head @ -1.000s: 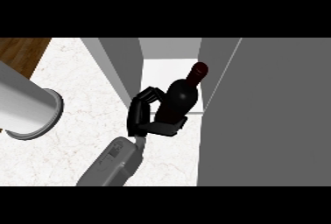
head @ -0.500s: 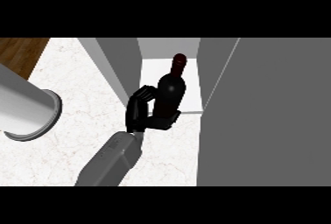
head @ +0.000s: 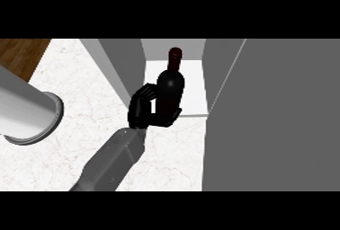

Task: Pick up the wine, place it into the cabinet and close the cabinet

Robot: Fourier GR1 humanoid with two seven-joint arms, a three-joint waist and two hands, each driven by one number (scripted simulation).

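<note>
The work surface is a white, faintly veined marble counter (head: 60, 90), seen steeply from above, with a strip of brown wooden floor (head: 20, 51) showing at the upper left corner. At the left edge stands a large pale grey cylinder (head: 23, 114) with a darker rim at its end, lying well apart from the working area.

A grey-walled cabinet (head: 123, 67) occupies the upper middle of the view. Its interior presents a white floor panel (head: 192, 87), bounded on the left by a grey side wall. To the right, a broad flat grey panel (head: 272, 121), which appears to be the open cabinet door, fills much of the frame from top to bottom.

The dark wine bottle with a deep red capsule (head: 170, 87) stands roughly upright at the front of the cabinet opening, its body over the front edge of the white floor panel and its neck pointing further inside. Whether its base rests on the panel cannot be told.

One black hand (head: 143, 110), on a grey forearm (head: 109, 161) entering from the lower edge, has fingers curled round the lower body of the bottle from the left side, with the thumb wrapped beneath. Which arm this is cannot be confirmed from the view; by its position it is reported as the left.
</note>
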